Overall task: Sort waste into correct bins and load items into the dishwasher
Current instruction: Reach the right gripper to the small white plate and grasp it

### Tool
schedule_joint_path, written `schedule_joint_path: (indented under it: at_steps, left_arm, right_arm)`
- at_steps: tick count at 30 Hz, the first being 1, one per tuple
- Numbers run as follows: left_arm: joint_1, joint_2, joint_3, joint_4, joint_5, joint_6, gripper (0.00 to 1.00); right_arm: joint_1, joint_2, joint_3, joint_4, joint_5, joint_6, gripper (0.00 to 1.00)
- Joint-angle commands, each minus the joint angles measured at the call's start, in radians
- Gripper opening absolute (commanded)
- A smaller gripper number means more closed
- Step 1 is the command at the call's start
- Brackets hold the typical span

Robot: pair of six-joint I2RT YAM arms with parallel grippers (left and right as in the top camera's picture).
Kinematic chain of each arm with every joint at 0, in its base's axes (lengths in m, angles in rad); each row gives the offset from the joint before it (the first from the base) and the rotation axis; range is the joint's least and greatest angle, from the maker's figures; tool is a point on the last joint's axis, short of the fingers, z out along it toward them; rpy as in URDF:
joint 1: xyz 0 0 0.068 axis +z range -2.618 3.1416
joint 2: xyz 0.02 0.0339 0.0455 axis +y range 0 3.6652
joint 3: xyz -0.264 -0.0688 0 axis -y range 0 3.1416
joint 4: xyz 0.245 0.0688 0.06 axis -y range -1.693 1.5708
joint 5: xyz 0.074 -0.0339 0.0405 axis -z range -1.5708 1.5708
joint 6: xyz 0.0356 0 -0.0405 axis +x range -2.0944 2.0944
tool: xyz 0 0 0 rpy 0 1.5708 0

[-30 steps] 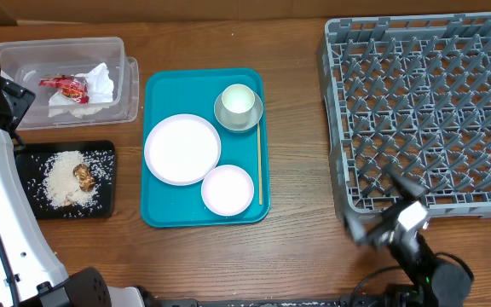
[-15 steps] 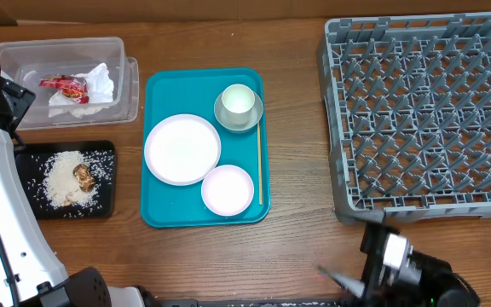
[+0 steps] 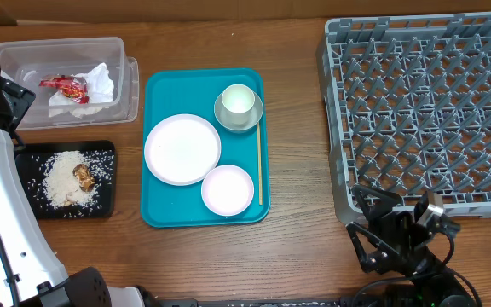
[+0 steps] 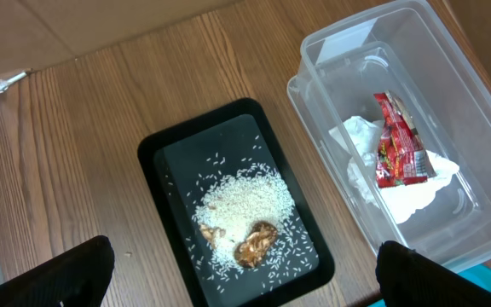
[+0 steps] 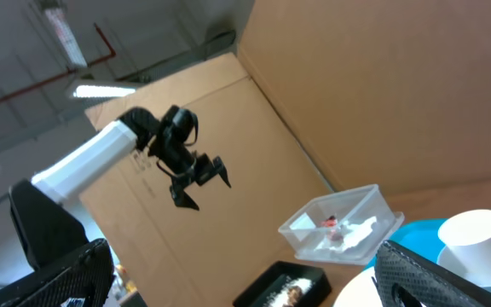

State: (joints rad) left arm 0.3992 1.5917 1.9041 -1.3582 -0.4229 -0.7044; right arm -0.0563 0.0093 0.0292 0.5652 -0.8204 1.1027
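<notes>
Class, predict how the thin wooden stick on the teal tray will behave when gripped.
The wooden stick looks straight and slender, so it is probably stiff and light. Lying flat beside the rim of the teal tray, it may roll or slip when pinched.

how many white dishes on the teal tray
4: a large plate at the tray's left-middle, a small plate at its near right, a bowl at its far right, and a cup standing in that bowl. None looks hidden.
</notes>
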Motion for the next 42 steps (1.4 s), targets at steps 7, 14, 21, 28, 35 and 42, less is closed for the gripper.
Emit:
schedule_joint_path:
  at_steps: [7,14,21,28,35,42]
  left_arm:
    - [0.000,0.005,-0.002,0.002,0.002,-0.014,1.00]
    - [0.000,0.005,-0.002,0.002,0.003,-0.014,1.00]
    - [0.000,0.005,-0.002,0.002,0.002,-0.014,1.00]
    - [0.000,0.005,-0.002,0.002,0.002,-0.014,1.00]
    - [0.000,0.005,-0.002,0.002,0.002,-0.014,1.00]
    - [0.000,0.005,-0.002,0.001,0.002,-0.014,1.00]
  right_arm:
    - [0.005,0.170,0.402,-0.255,0.084,-0.223,1.00]
    - [0.005,0.584,0.792,-0.634,-0.171,-0.592,1.00]
    - [0.137,0.926,1.149,-1.175,-0.040,-0.913,0.99]
    - [0.574,1.155,1.285,-1.389,0.477,-0.954,0.99]
    - [0.972,1.437,1.285,-1.381,0.775,-0.943,1.00]
    - [1.039,1.633,1.285,-1.351,0.661,-0.935,1.00]
